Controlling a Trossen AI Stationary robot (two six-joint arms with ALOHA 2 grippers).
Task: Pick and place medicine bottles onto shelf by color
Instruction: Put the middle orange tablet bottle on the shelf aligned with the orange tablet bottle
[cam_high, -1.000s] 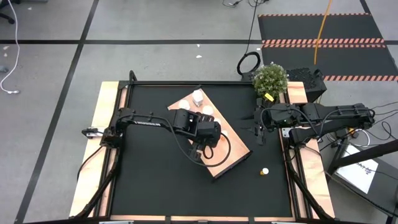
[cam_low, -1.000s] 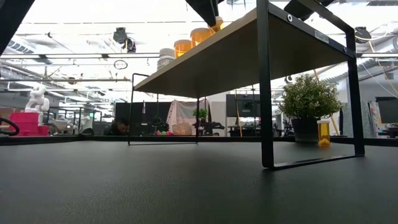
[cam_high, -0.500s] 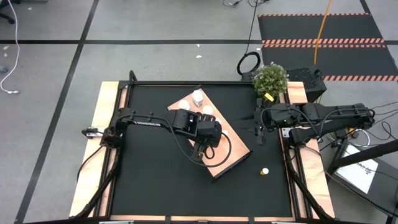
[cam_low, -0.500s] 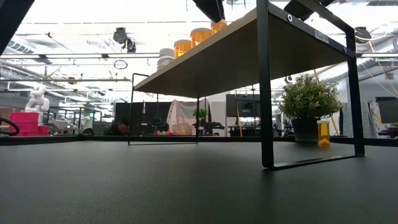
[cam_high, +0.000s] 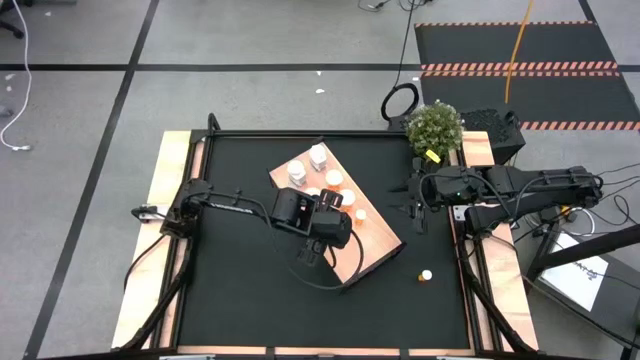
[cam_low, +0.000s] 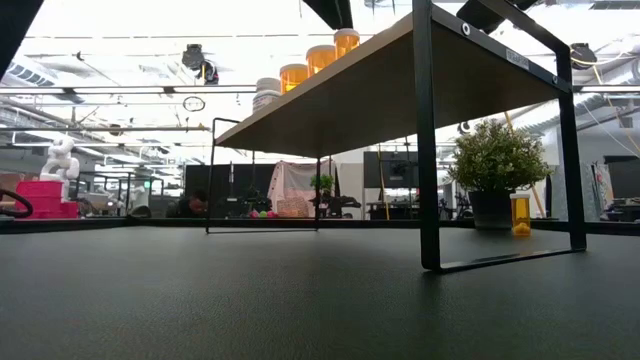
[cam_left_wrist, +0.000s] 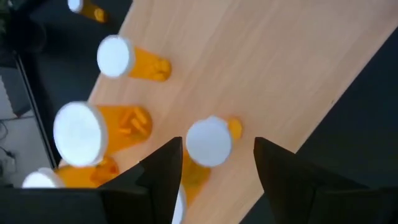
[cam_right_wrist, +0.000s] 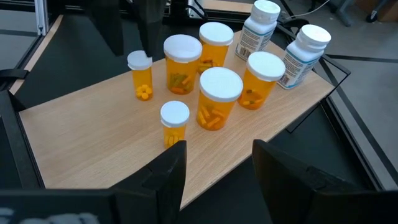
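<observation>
Light wood fills the left wrist view, where the left tool (cam_left_wrist: 217, 142) hangs over the shelf (cam_right_wrist: 81, 137) with its dark fingers spread and gripping nothing; a tiny orange bottle (cam_left_wrist: 208, 142) stands on the board below the gap, apart from both fingers. Around it on the shelf stand five other orange bottles (cam_right_wrist: 219, 96) in a loose cluster, and the two white bottles (cam_right_wrist: 306, 53) sit together at one end, so the colours look grouped and most of the job seems done. What is left, as far as can be seen, is two strays on the black tabletop (cam_high: 240, 290): a small bottle (cam_high: 426, 274) off the shelf's near corner on the right side, and a yellow-orange bottle (cam_low: 519, 213) at the foot of the potted plant (cam_high: 435, 125). The right tool (cam_high: 417, 210) waits at the tabletop's right edge, fingers parted and empty, nearer to both strays than the left one is. The plant's leaves crowd the bottle beside it, and the shelf's black metal legs (cam_low: 428, 150) stand between the middle of the tabletop and that corner, so either pick would likely need a careful approach.
</observation>
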